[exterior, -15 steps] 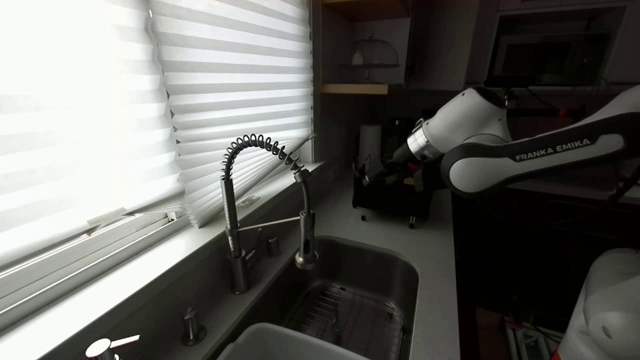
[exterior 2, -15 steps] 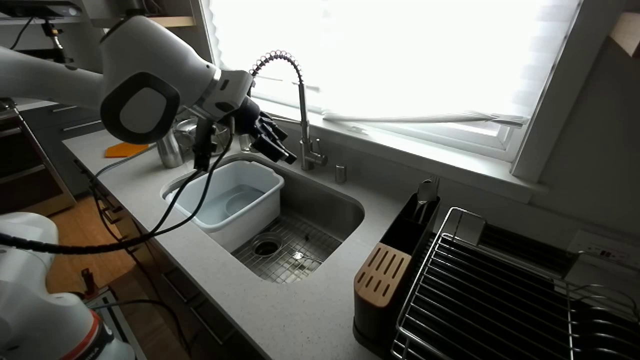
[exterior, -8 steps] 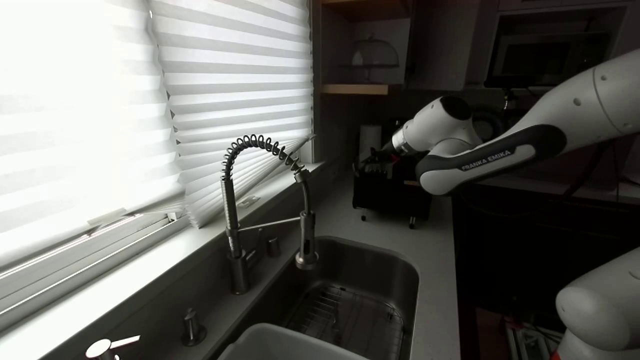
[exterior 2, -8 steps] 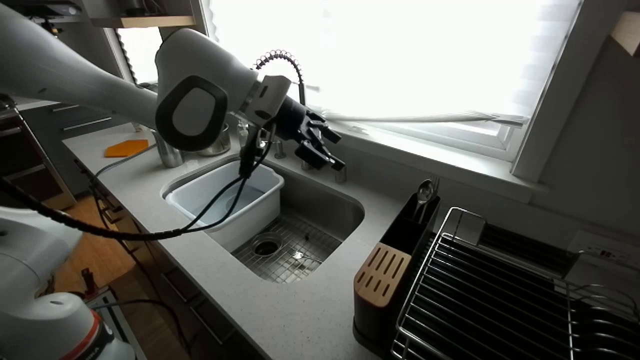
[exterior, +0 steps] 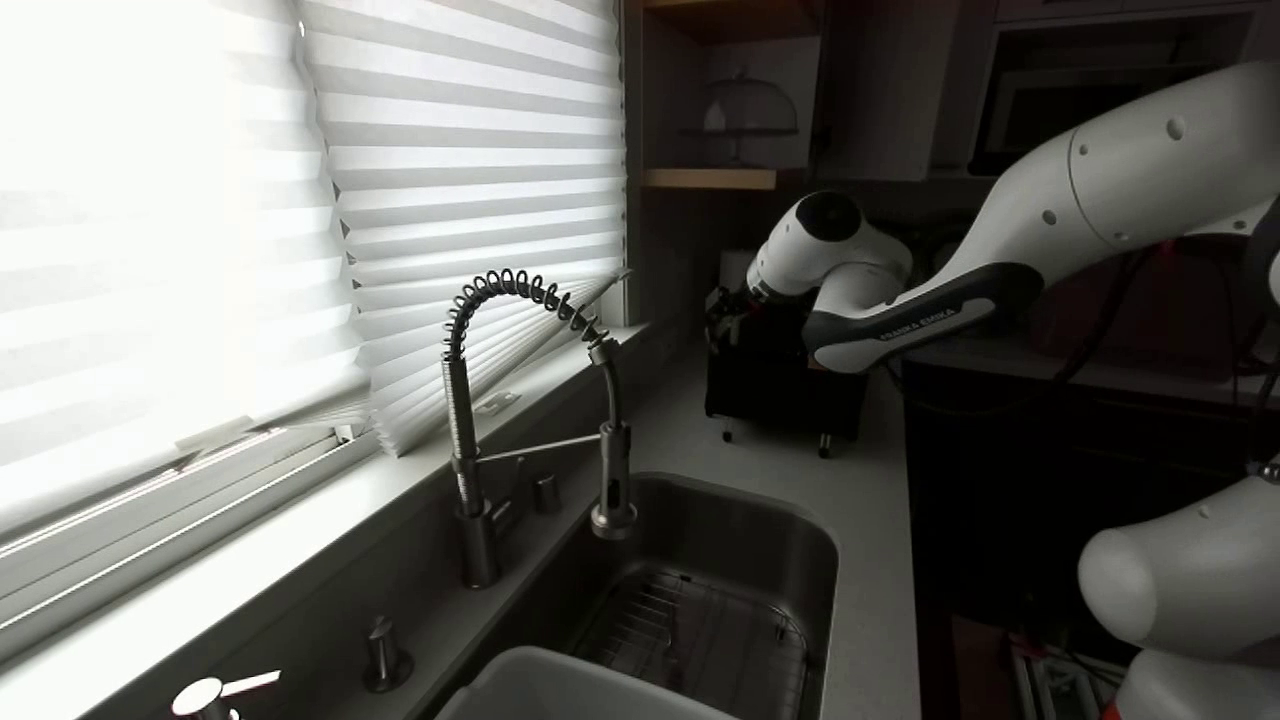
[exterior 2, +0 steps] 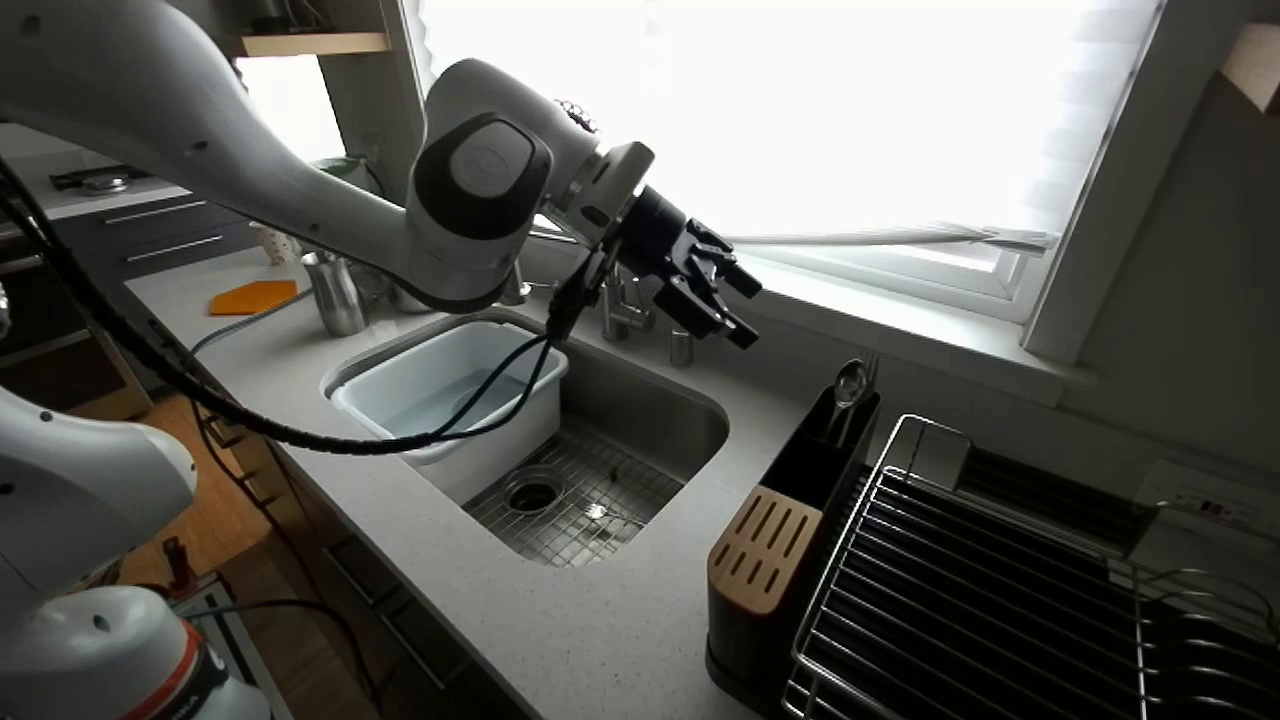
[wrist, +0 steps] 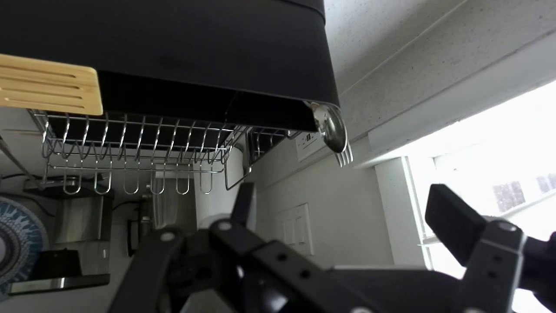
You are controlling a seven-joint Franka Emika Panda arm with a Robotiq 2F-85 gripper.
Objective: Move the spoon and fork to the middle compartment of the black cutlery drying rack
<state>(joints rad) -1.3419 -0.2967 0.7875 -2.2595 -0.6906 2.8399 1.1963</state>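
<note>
Wrist view: spoon (wrist: 332,130) and fork (wrist: 344,158) in cutlery drying rack (wrist: 195,48), end compartment (wrist: 276,114). Gripper (wrist: 343,198) jaws wide. Kinda too dark inside to read.

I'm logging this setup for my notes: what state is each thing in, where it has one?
Gripper, open, holding nothing
Cutlery rack, upright on the counter
Slotted wooden knife block, on one end of the rack
Spoon, bowl up in the rack's opposite end
Fork, tines up beside the spoon
Tub, uncovered, in the sink
Faucet, no water seen running
Window blind, lowered
</note>
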